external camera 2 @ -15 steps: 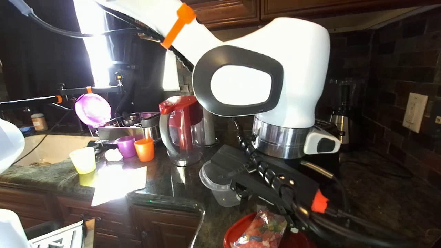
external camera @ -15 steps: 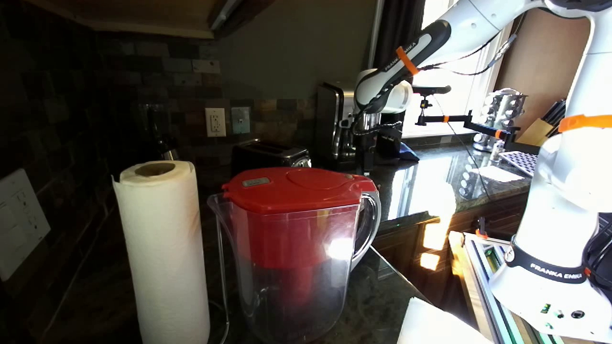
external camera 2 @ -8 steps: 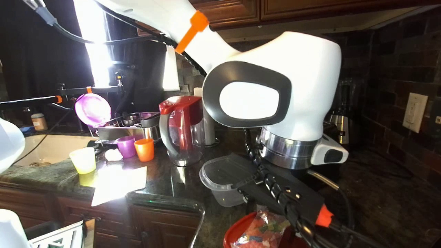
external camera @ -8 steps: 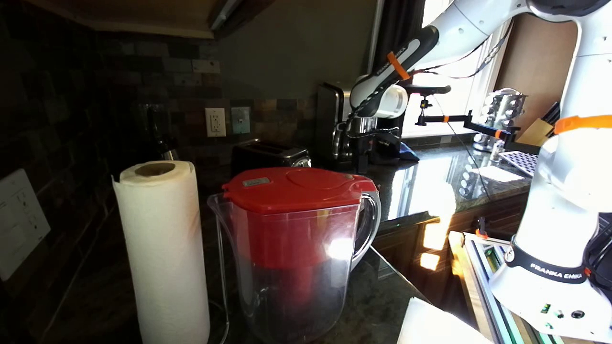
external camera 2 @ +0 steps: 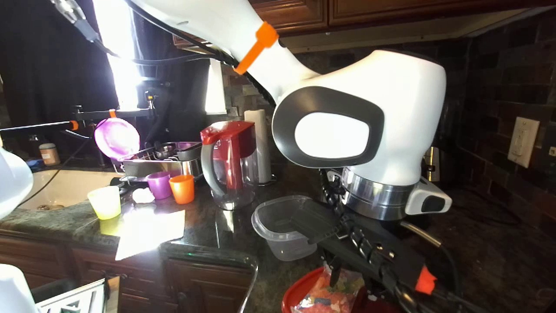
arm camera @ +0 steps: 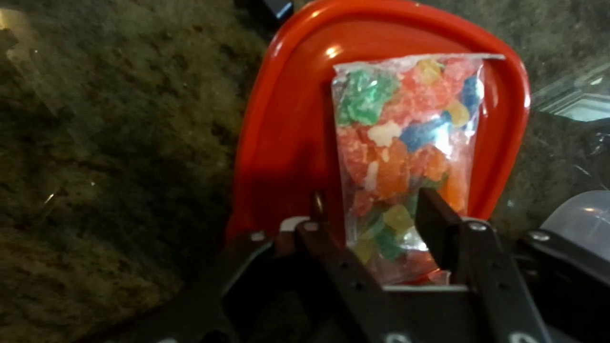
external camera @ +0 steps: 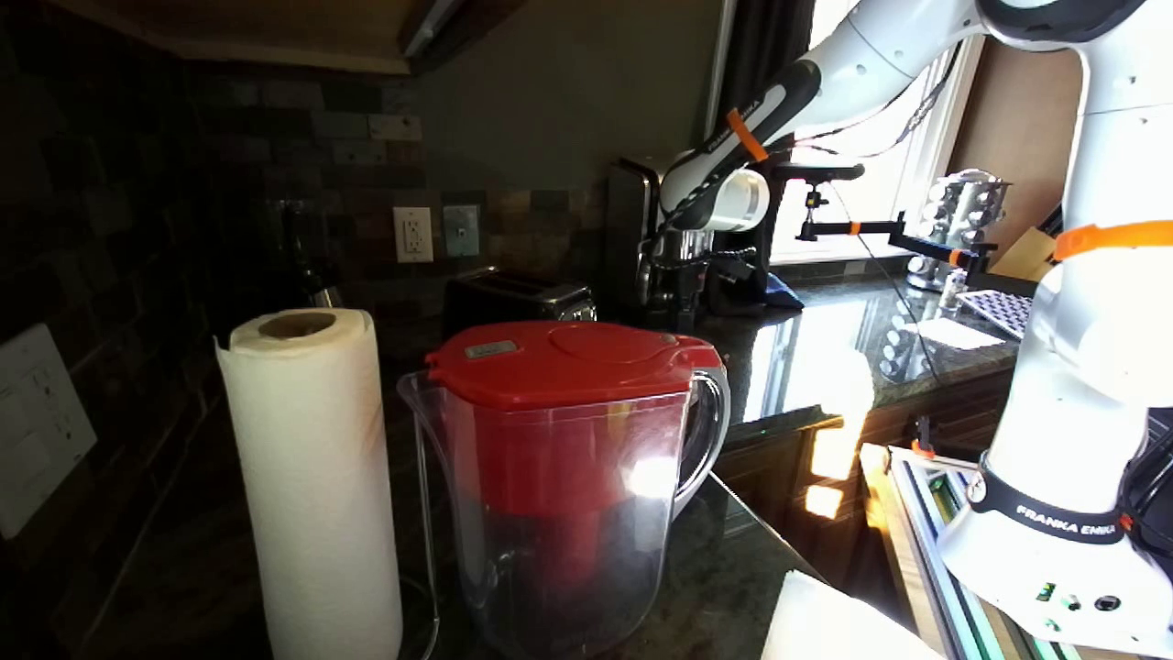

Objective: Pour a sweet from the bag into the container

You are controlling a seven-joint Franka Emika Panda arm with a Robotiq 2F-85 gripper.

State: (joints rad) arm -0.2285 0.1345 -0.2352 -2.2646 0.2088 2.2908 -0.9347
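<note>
A clear bag of multicoloured sweets (arm camera: 405, 138) lies flat on a red lid-like tray (arm camera: 290, 109) in the wrist view. The bag (external camera 2: 321, 302) and tray (external camera 2: 297, 289) also show low in an exterior view, partly hidden by the arm. My gripper (arm camera: 369, 209) is open and empty above the lower end of the bag. Its right finger overlaps the bag; its left finger is over bare tray. A clear plastic container (external camera 2: 278, 221) stands open on the counter beside the tray, partly covered by the wrist hardware. Its edge shows in the wrist view (arm camera: 584, 221).
A red-lidded pitcher (external camera: 568, 440) and a paper towel roll (external camera: 312, 486) stand on the counter. Yellow (external camera 2: 105, 202), purple (external camera 2: 159, 184) and orange (external camera 2: 182, 189) cups are farther left in an exterior view. A dark object (arm camera: 274, 9) touches the tray's far edge.
The arm has moved right and down in an exterior view, and left in the opposite camera's picture. More of the container is uncovered. A finger now shows in front of the bag, which has stayed put.
</note>
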